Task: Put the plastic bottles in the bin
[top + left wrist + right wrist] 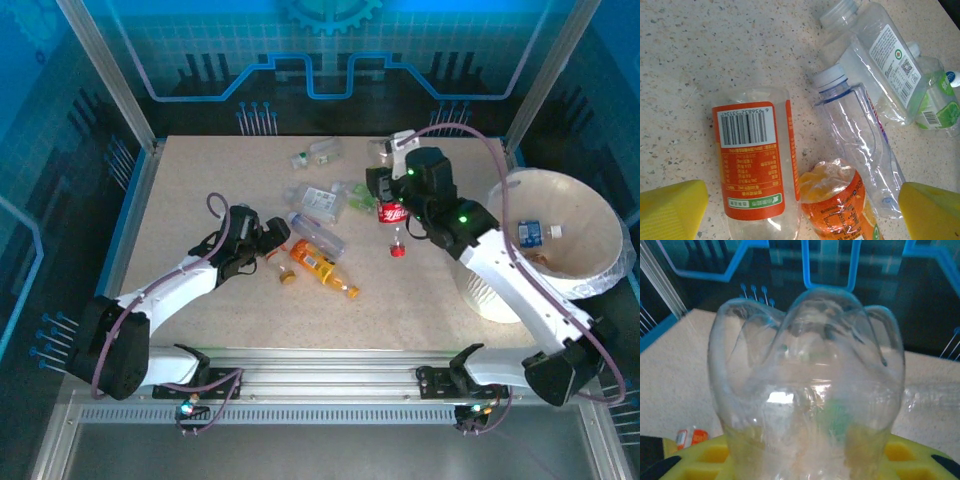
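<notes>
My right gripper [393, 197] is shut on a clear plastic bottle with a red label [392, 213], red cap toward the near side. In the right wrist view that bottle's lobed clear base [807, 390] sits between my yellow fingers [715, 455]. My left gripper [272, 238] stands open low over the table. Between its yellow fingertips [670, 210] lie a clear bottle with an orange label [752, 160] and a crumpled orange bottle [840, 200]. A clear white-capped bottle [855, 130] lies beside them. The white bin [580, 215] stands at the right.
More bottles lie mid-table: a clear one with a white label [880, 55], a green-labelled one [940, 105] and two near the far edge [315, 153]. A blue-labelled bottle [530, 232] lies inside the bin. Glass walls ring the table.
</notes>
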Available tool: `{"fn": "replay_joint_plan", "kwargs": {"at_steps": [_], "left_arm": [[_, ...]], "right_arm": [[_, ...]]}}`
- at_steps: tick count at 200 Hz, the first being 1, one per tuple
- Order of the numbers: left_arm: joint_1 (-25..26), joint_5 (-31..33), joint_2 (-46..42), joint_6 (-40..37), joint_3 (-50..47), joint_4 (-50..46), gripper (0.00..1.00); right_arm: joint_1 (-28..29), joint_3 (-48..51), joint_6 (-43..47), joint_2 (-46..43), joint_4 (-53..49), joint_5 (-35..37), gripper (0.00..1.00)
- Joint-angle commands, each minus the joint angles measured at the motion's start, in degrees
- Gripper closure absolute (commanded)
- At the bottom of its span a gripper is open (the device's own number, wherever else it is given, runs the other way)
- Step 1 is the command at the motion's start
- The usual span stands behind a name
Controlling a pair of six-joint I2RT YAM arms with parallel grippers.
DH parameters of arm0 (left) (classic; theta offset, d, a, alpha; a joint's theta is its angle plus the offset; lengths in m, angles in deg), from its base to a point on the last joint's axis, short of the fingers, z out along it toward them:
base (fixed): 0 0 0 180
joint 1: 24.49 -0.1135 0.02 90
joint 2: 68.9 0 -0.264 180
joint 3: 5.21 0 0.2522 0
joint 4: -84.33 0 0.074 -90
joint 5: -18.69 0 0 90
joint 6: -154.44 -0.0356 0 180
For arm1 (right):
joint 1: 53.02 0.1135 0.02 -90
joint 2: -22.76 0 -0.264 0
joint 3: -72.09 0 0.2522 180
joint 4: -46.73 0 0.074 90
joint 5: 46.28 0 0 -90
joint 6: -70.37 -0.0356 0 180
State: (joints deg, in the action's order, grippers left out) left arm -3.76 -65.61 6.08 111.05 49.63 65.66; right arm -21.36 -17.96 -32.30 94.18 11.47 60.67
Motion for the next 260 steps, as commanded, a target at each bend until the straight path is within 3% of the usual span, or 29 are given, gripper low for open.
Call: {"fn": "replay_joint_plan", "kwargs": {"at_steps": [1, 43, 139, 160, 176, 198, 260], "left_arm": [[-0.4, -1.7, -2.3, 0.5, 0.9, -1.3, 0.01], [-0.4, -1.3, -2.5, 0.1, 0.8, -1.1, 0.01], [-0.4, -1.8, -1.5, 0.6, 1.1, -1.0, 0.01], [-0.4, -1.8, -1.5, 0.6, 1.1, -1.1, 0.01], [-0.4, -1.7, -1.6, 0.5, 0.8, -1.4, 0.01], [-0.4, -1.0, -1.8, 0.4, 0.4, -1.6, 0.01], [-0.5, 0.3, -2.9, -0.5, -0.9, -3.4, 0.01]], "right_arm": [[-2.6, -3.8, 1.3, -4.6, -0.2, -3.3, 0.55], [-10.2, -5.9, 1.7, -10.7, 0.8, -5.4, 0.58], [-38.9, -7.1, 4.7, -17.0, 4.2, -7.0, 0.60], [-45.9, -7.3, 4.2, -16.2, 3.8, -10.5, 0.62], [-52.0, -8.4, 3.6, -14.9, 0.7, -18.8, 0.62], [-55.8, -2.2, 5.6, -16.0, 3.0, -26.2, 0.59], [-59.0, 14.7, 12.6, -22.2, 6.7, -34.7, 0.46]]}}
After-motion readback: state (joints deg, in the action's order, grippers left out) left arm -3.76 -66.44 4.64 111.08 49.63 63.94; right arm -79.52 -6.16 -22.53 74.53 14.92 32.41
